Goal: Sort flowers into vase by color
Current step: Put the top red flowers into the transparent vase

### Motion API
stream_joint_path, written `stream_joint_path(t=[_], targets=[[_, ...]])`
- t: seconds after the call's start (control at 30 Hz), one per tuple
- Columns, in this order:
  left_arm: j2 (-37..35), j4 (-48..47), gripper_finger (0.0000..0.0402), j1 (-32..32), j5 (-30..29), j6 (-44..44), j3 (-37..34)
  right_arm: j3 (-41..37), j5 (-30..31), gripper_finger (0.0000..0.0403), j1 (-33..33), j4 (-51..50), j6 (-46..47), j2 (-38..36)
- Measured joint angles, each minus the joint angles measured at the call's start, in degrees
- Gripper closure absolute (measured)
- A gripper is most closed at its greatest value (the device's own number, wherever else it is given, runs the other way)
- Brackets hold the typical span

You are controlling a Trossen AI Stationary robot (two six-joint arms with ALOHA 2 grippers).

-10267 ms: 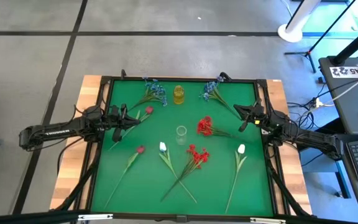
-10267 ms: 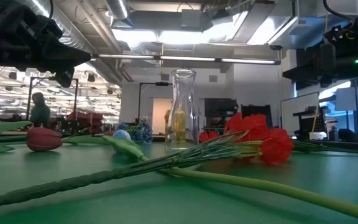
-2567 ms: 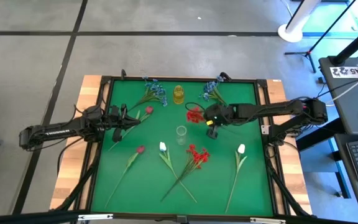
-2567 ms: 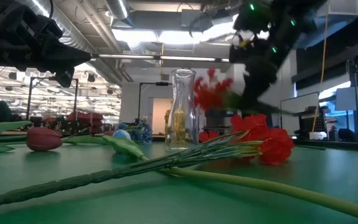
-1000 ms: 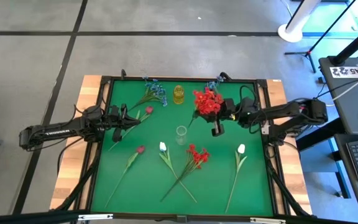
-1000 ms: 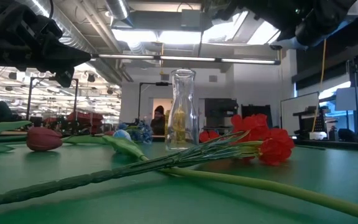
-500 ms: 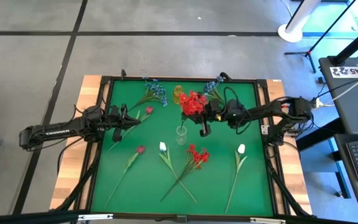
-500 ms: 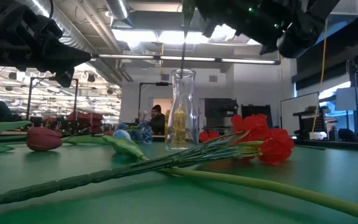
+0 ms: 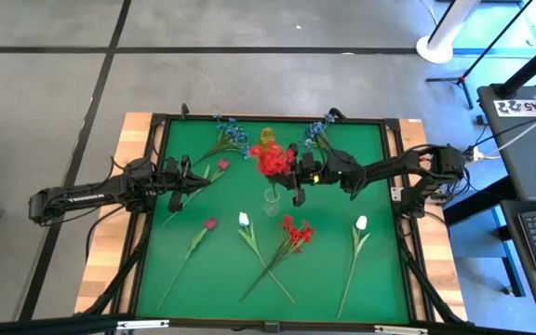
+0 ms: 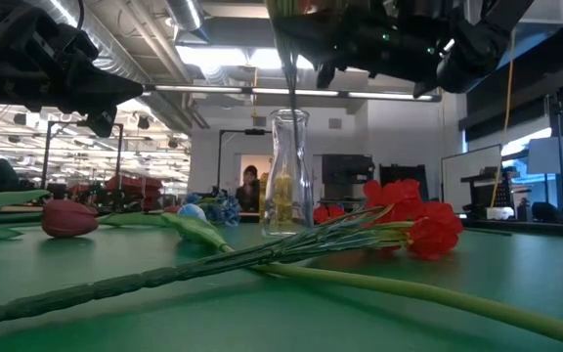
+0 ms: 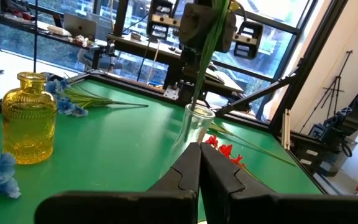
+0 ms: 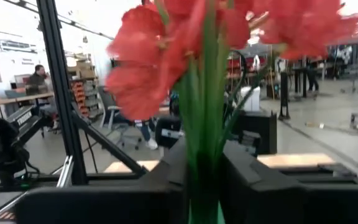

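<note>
My right gripper [image 9: 298, 177] clamps the red clustered flower [image 9: 273, 159] — stem tip in the clear vase [image 9: 271, 198]. Left gripper [image 9: 182, 177] closed, empty, at 9 o'clock.

Your right arm stretched toward the table's middle, right gripper [image 9: 298, 177] raised, its fingers [image 12: 253, 180] close together around a green stem, your left arm low at its own side, left gripper [image 11: 199, 163] fingers pressed together, empty

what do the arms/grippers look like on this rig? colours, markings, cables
Both arms are dark, near-black, slender and jointed. The left arm carries small white lettering along its link. The right arm has dark cables looping at its base. The left gripper has two flat, matte black fingers.
</note>
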Motion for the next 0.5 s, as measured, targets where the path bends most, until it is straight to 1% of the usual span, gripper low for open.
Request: stream_joint_path(t=[0.27,0.33,0.4,0.5], targets=[[0.0,0.0,0.0401,0.0,0.0,0.0,0.0,0.0,-0.5,0.0209,0.0,-4.8,0.9,-0.5],[0.0,0.0,0.0401,0.0,0.0,0.0,0.0,0.0,-0.5,0.0184,0.0,-8.1,1.0,-1.6],[0.0,0.0,0.0401,0.0,0.0,0.0,0.0,0.0,-0.6,0.0164,0.0,-13.4,0.8,-3.6],[0.0,0.0,0.0401,0.0,0.0,0.0,0.0,0.0,-0.6,0.0143,0.0,-22.3,-0.3,-7.3]])
